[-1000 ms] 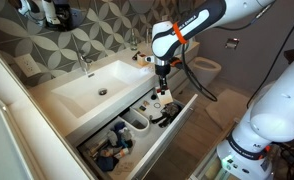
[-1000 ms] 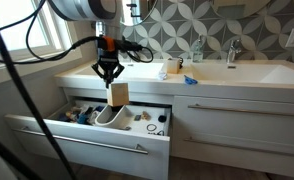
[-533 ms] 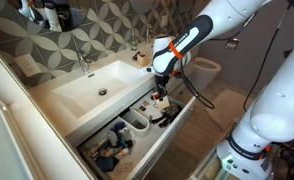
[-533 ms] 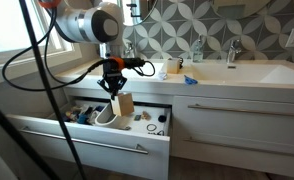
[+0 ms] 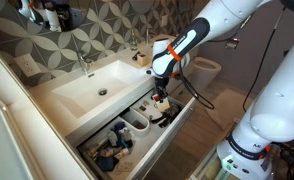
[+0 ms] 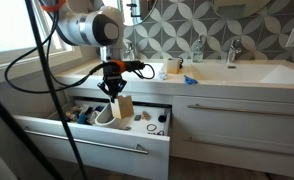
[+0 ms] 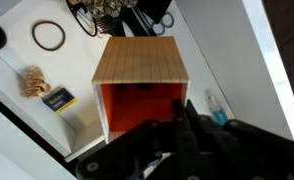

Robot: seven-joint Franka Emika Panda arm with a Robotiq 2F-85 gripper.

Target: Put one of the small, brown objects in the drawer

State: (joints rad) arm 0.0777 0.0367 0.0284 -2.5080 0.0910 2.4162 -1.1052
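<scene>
**tinker_jo:** So where's our small brown object? It's most likely the little wooden box, which shows in every view. It's pinched in the black two-finger gripper, and the bottom of the wrist view shows the fingertips. The fingers are nearly together on its thin wall.

**padfoot:** Same here. The gripper is holding the little wooden box with the orange inside, which sits in the centre of the wrist view. Both are over the open wide white vanity drawer. The box looks empty to us, just orange walls and shadow.

**tinker_jo:** Rest of the drawer: there's a thin brown ring on the white floor at upper left. Below it are a tan bundle and a small blue-and-yellow packet. A dark tangle of toiletries sits at top centre. In an exterior view the white divider cups sit lower left of the box.

**padfoot:** Our worry is that the box could cling to a pad on release. It could also bounce off the toiletries and skip over the drawer front onto the floor. Going lower risks knocking the box on the drawer floor and tipping it, though we reckon there's still a clear gap.
</scene>
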